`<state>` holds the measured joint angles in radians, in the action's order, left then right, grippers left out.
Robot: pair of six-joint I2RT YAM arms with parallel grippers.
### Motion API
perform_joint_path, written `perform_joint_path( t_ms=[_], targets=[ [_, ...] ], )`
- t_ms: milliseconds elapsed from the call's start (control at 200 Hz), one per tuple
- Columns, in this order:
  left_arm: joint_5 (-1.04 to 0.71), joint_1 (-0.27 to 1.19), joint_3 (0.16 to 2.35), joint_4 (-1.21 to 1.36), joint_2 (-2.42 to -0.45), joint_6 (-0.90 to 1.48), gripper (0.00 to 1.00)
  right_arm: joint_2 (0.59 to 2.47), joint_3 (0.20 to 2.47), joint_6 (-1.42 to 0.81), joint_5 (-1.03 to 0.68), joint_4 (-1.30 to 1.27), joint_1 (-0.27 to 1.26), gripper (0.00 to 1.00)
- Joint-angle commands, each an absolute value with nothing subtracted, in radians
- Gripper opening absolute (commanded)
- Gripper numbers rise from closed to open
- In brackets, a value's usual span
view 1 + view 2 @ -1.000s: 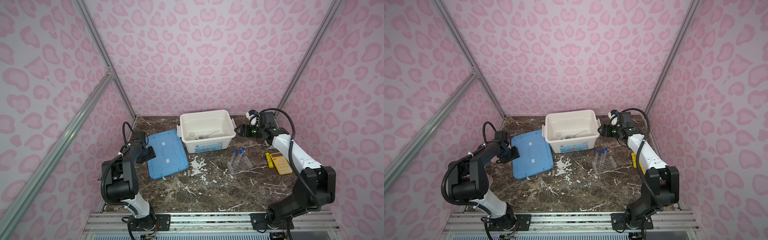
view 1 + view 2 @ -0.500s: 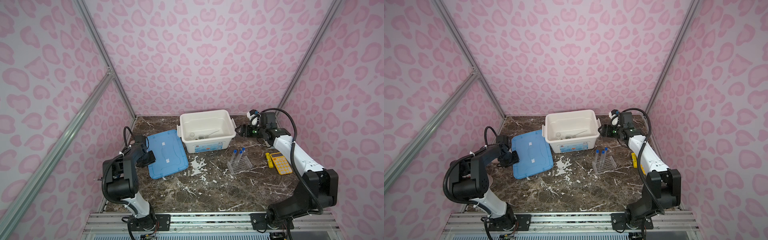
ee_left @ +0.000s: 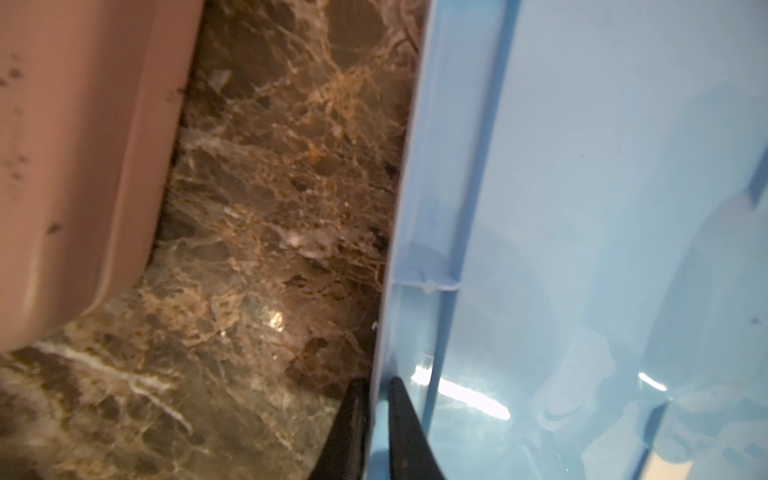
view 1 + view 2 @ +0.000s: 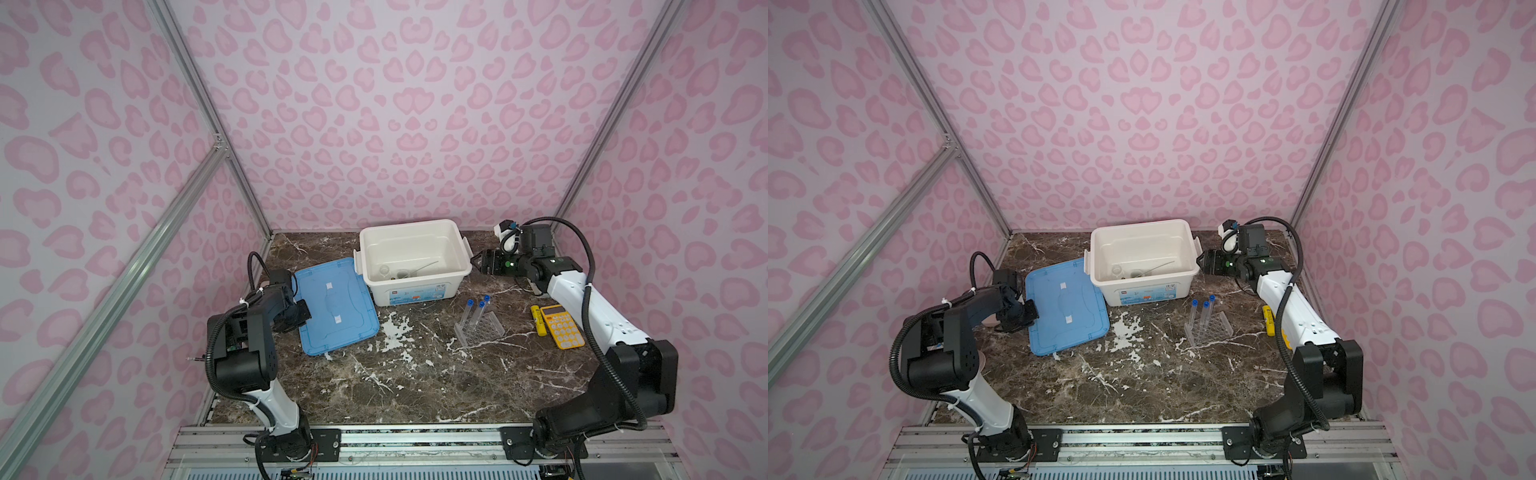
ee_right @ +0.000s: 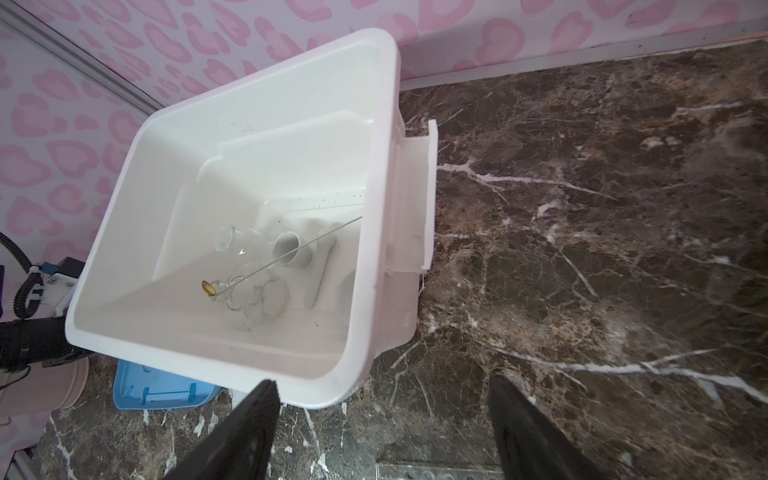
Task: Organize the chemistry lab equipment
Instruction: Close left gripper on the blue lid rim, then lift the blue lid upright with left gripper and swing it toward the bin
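Bimanual cell, lid-grasp stage. The left claw (image 3: 376,388) is closed on the near-left rim of the blue lid (image 4: 336,305): in the left wrist view one black fingertip sits outside the raised edge and the other inside it, with only the thin rim between them. The lid is a flat, glossy, rounded rectangle of moulded plastic lying on the marbled desk (image 4: 415,382). Its long axis runs from near to far, and its far right corner is just beside the white bin (image 4: 415,291). The bin therefore lies to the right of the gripped edge, across the lid's full width, and the left arm is much the nearer to the lid. A matte pink cup (image 3: 75,166) stands close beside the claw on its outer side. The right claw (image 5: 382,384) hangs with its jaws wide apart and empty, just off the bin's right-hand handle. Inside the smooth, deep bin lie a clear flask (image 5: 239,245), a clear beaker (image 5: 262,297), a white cup (image 5: 291,251), a white pestle (image 5: 320,270) and a thin metal rod (image 5: 332,230). The blue-capped test tubes (image 4: 478,318) stand upright in the clear rack (image 4: 484,332) on the desk, between the bin and the yellow calculator (image 4: 563,326). The rack is not yet in the bin, and the right arm is nearer to it.
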<state>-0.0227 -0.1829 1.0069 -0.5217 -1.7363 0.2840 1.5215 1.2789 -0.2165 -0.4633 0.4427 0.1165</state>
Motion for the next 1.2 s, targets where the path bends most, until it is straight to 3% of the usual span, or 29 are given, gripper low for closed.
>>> perform_joint_path(
  t_ms=[0, 255, 1195],
  targets=[
    [-0.051, -0.183, 1.013, -0.532, -1.746, 0.273, 0.12, 1.516, 1.281, -0.206, -0.450, 0.448, 0.114, 0.81],
    [-0.061, -0.179, 1.028, -0.537, -1.739, 0.265, 0.04, 1.512, 1.285, -0.207, -0.446, 0.449, 0.115, 0.81],
    [0.106, -0.174, 1.280, -0.749, -1.562, 0.194, 0.04, 1.499, 1.308, -0.226, -0.455, 0.469, 0.116, 0.81]
  ],
)
